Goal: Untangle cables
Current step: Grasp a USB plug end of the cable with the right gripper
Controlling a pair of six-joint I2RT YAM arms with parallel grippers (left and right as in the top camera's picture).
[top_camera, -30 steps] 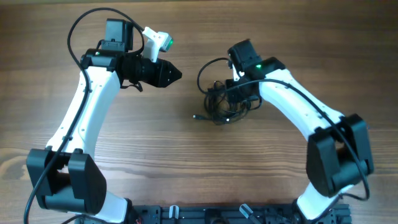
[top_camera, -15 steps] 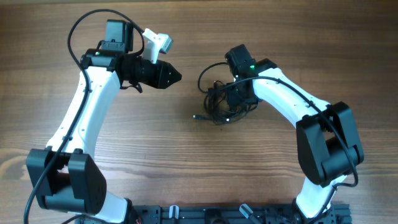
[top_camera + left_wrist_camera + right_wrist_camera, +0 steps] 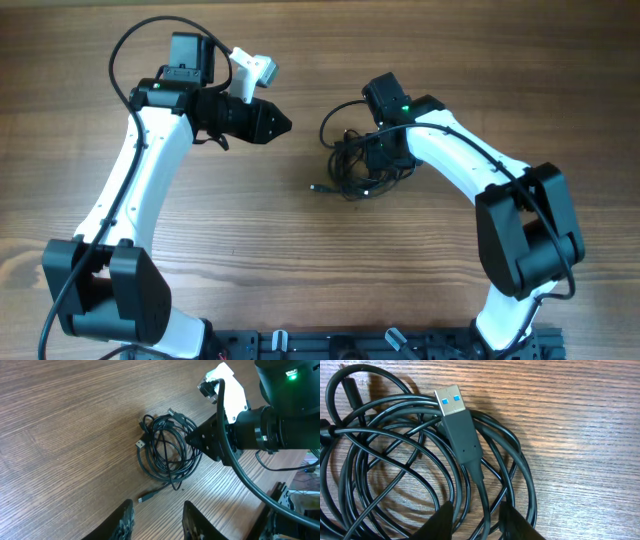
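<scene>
None of the untangling done, judging by the lie: thin black flexible cables (image 3: 350,165) in one overlapping coil, loops crossed over and under each other. All separation left to do; no strand yet drawn clear of the rest.

Right gripper (image 3: 480,522): black two-finger tips spread, lowered over one edge of the coil, astride the strand trailing from the black USB-A plug with blue tongue (image 3: 457,420). No pinch on that strand by the wrist view; contact with the loops beneath uncertain.

Plug: flat on top of the coil, metal end pointing away from the right gripper.

Small plug end (image 3: 317,187): one, loose, just outside the coil on the side towards the left arm, lying on the brown wood-grain table (image 3: 300,260).

Left gripper (image 3: 157,520): fingers parted, nothing between them, well apart from the coil, aimed towards it.
</scene>
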